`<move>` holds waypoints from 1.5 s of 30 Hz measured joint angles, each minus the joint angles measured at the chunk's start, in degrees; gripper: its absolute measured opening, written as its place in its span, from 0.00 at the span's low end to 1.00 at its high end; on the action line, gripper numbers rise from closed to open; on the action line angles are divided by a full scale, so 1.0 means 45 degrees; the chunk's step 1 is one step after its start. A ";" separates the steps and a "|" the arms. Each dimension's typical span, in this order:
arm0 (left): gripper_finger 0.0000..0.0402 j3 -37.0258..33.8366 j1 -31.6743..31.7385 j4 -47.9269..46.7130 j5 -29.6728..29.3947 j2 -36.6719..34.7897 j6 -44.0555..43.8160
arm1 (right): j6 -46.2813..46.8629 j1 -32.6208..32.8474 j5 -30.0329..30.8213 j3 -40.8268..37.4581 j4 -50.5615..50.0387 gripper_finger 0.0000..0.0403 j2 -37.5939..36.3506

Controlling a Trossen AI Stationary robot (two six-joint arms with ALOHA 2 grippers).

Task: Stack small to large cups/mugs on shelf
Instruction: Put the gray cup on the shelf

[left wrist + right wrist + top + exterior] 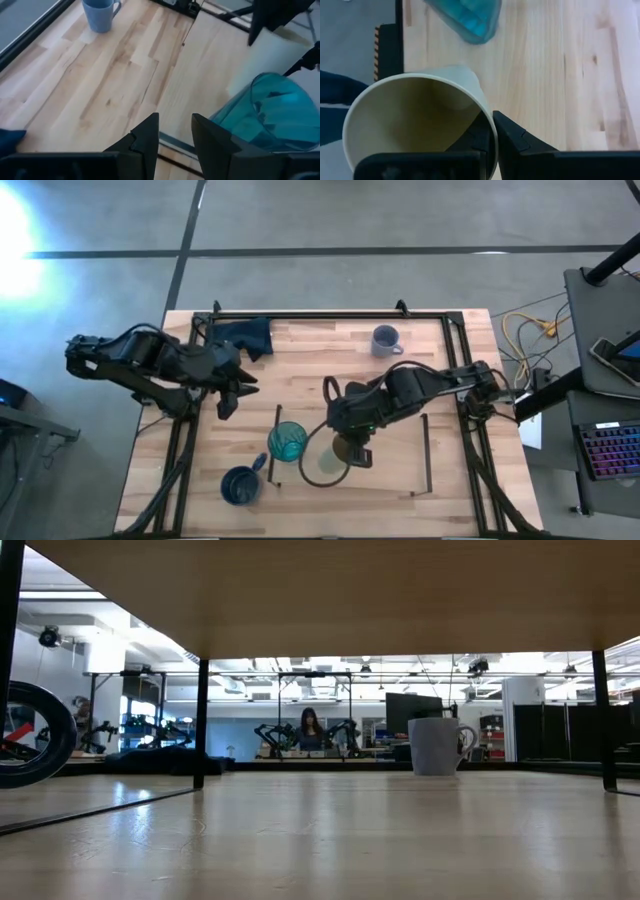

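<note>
A dark blue cloth (245, 335) lies crumpled at the far left corner of the wooden tabletop (320, 360), yellow cables (525, 330) coil off its right side beside a backlit keyboard (610, 450)

From above we see a strong white glare on the grey floor (20, 240) at the left edge, while the tabletop (330, 345) is evenly lit with soft shadows under the arms. At table height, the near wood blurs and ceiling lights glow behind the mug (437, 746).
</note>
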 joint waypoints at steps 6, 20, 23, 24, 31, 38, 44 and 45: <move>0.25 0.0034 0.0000 0.0006 0.0032 -0.0041 0.0000 | -0.0008 -0.0011 0.0084 -0.0018 0.0287 0.02 0.0073; 0.25 0.0024 0.0000 0.0185 0.0029 0.0015 0.0029 | -0.0355 -0.0137 0.0117 -0.0110 0.0648 0.02 0.0299; 0.25 0.0019 0.0000 0.0185 0.0024 0.0015 0.0032 | -0.0453 -0.0204 0.0225 -0.0123 0.0660 0.02 0.0291; 0.25 0.0019 0.0000 0.0185 0.0024 0.0015 0.0029 | -0.0467 -0.0223 0.0231 -0.0152 0.0664 0.02 0.0289; 0.25 0.0019 0.0000 0.0171 0.0019 0.0015 0.0034 | -0.0411 -0.0302 0.0419 -0.0183 0.0684 0.07 0.0289; 0.25 0.0019 0.0000 0.0103 -0.0025 0.0015 0.0039 | -0.0384 -0.0302 0.0322 -0.0183 0.1171 0.16 0.0284; 0.25 0.0015 0.0000 0.0103 -0.0024 0.0015 0.0039 | -0.0525 -0.0302 0.0322 -0.0183 0.1304 0.21 0.0284; 0.25 0.0015 0.0000 0.0102 -0.0024 0.0015 0.0039 | -0.0531 -0.0302 0.0322 -0.0183 0.1304 0.21 0.0284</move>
